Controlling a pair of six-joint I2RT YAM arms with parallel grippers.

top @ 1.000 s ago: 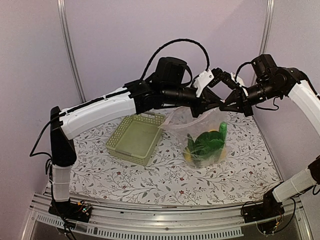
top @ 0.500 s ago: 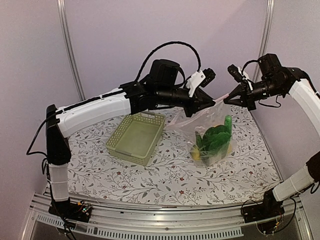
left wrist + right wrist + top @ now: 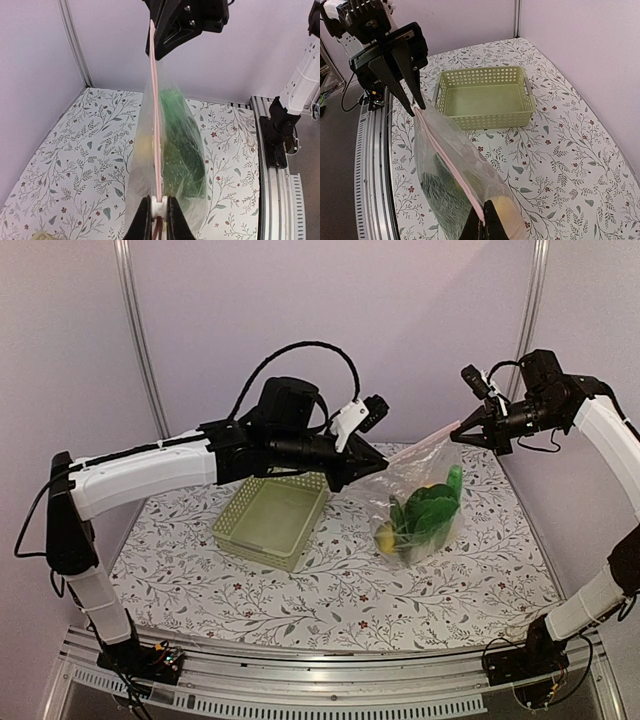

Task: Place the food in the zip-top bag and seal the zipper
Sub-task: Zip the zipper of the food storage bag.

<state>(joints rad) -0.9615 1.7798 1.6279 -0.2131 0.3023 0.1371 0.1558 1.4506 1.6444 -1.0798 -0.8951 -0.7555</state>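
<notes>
The clear zip-top bag [image 3: 415, 485] hangs above the table, stretched between both grippers. Inside lies the food [image 3: 425, 508]: leafy green pieces and a yellow piece [image 3: 385, 537]. My left gripper [image 3: 378, 462] is shut on the white slider of the pink zipper [image 3: 430, 440], at the bag's left end. In the left wrist view my left gripper [image 3: 159, 210] clamps that slider, and the zipper [image 3: 155, 125] runs straight away from it. My right gripper [image 3: 460, 428] is shut on the bag's other top corner. The right wrist view shows my right gripper [image 3: 485, 220] pinching the zipper [image 3: 447, 157].
An empty pale green lattice basket [image 3: 255, 543] stands left of the bag, under the left arm, its wall [image 3: 485, 117] also in the right wrist view. The floral tablecloth [image 3: 330, 600] ends at a metal rail [image 3: 330, 665] in front. Purple walls close off the back and sides.
My left gripper has slid leftward along the zipper, away from the right gripper. The bag's top edge is now pulled taut between them. The right gripper drew slightly up and to the right.
</notes>
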